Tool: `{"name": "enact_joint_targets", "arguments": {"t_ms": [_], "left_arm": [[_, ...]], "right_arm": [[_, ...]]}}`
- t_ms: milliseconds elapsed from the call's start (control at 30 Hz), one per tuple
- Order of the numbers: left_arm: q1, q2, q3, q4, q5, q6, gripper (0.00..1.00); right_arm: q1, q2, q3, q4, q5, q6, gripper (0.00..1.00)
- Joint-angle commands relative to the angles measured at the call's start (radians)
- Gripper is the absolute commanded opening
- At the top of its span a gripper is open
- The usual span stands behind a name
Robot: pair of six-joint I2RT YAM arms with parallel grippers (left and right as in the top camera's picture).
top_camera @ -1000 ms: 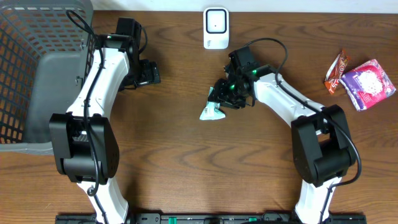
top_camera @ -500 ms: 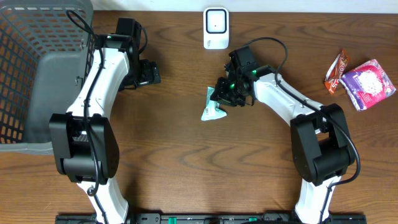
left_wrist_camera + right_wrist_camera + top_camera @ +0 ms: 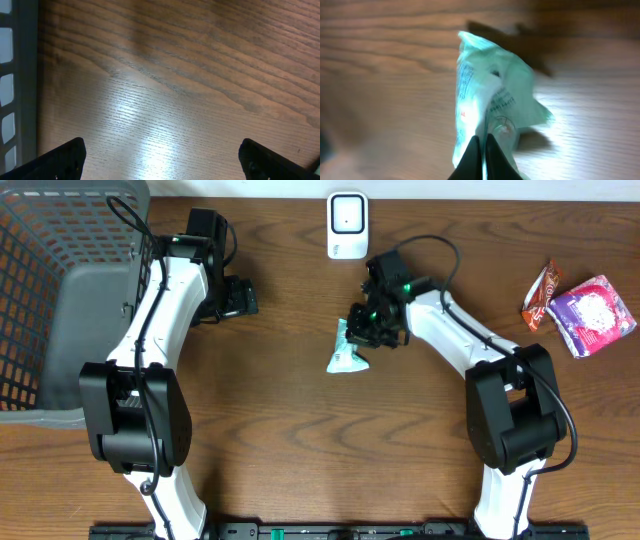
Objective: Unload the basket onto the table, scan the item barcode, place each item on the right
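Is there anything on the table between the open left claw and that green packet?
Nothing. In the overhead view, only bare wooden table separates the left gripper from the green packet.

Overhead view: bright, even light, sharp except for the blurred right gripper, with soft short shadows on the desk [image 3: 280, 440]. Left wrist view: broad white glare on the wood from centre toward 6 o'clock, dimmer toward 12. The grain is crisp, and the left pincer [image 3: 162, 155] tips at 7 and 5 o'clock are dark and soft. Right wrist view: blurry all over. The teal packet [image 3: 490, 100] is smeared, its print unreadable, with a dark shadow at its 1 o'clock and desk glare at 4.
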Motion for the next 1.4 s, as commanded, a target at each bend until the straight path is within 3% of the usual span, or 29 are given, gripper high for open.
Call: {"name": "enact_joint_targets", "arguments": {"t_ms": [0, 200, 367, 533, 833, 900, 1000, 1067, 1233, 1367], "left_arm": [[0.004, -0.002, -0.016, -0.006, -0.013, -0.002, 0.98], [0.004, -0.002, -0.016, -0.006, -0.013, -0.002, 0.98], [0.004, -0.002, -0.016, -0.006, -0.013, -0.002, 0.98], [0.004, -0.002, -0.016, -0.006, -0.013, -0.002, 0.98], [0.004, -0.002, -0.016, -0.006, -0.013, -0.002, 0.98], [0.004, -0.002, -0.016, -0.006, -0.013, -0.002, 0.98], [0.004, -0.002, -0.016, -0.006, -0.013, -0.002, 0.98], [0.004, -0.002, -0.016, -0.006, -0.013, -0.002, 0.98], [0.004, -0.002, -0.016, -0.006, -0.013, -0.002, 0.98], [0.004, -0.002, -0.016, -0.006, -0.013, -0.002, 0.98]], "right_arm": [[0.002, -0.003, 0.175, -0.130, 0.356, -0.117, 0.01], [0.083, -0.002, 0.246, -0.258, 1.003, -0.132, 0.01], [0.122, 0.000, 0.132, -0.203, 1.180, -0.121, 0.01], [0.139, 0.001, -0.020, -0.063, 1.184, -0.121, 0.01], [0.203, 0.013, -0.140, 0.062, 1.114, -0.121, 0.01], [0.219, 0.018, -0.146, 0.069, 1.097, -0.121, 0.08], [0.236, 0.014, -0.133, 0.059, 1.087, -0.121, 0.32], [0.236, 0.012, -0.096, 0.025, 1.085, -0.121, 0.43], [0.195, 0.011, 0.116, -0.187, 1.023, -0.081, 0.45], [0.130, 0.011, 0.307, -0.320, 0.666, -0.170, 0.50]]}}
